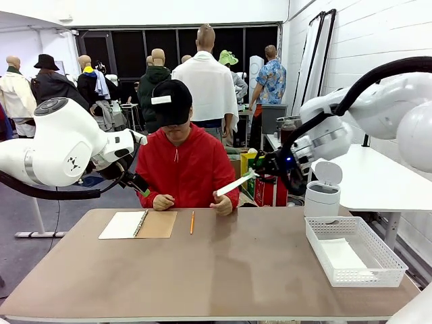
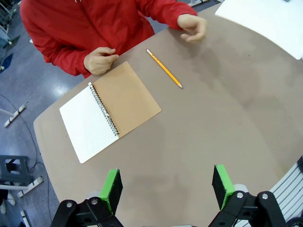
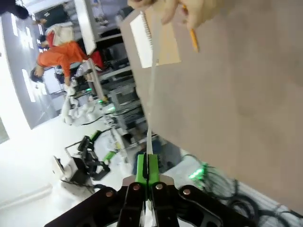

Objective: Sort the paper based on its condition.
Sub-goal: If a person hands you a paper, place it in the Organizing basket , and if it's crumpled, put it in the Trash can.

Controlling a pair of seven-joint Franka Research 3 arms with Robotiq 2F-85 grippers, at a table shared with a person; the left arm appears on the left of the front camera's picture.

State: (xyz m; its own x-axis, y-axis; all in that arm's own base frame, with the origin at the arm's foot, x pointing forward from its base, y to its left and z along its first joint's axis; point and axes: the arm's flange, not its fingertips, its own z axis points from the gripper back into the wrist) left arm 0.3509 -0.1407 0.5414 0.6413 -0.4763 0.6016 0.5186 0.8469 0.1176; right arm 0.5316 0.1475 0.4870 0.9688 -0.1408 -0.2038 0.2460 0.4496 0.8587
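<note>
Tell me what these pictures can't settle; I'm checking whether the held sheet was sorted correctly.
- Held sheet: smooth or wrinkled can't be judged. Front view shows it nearly edge-on; right wrist view shows a blurred edge above the right gripper.
- Basket: something white inside; the front view doesn't show how many sheets, or their condition.
- Left gripper: open over the table; in the front view it can be seen.

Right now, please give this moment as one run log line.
right gripper: shut on paper sheet, raised | left gripper: open, above table | basket: one sheet inside
</note>
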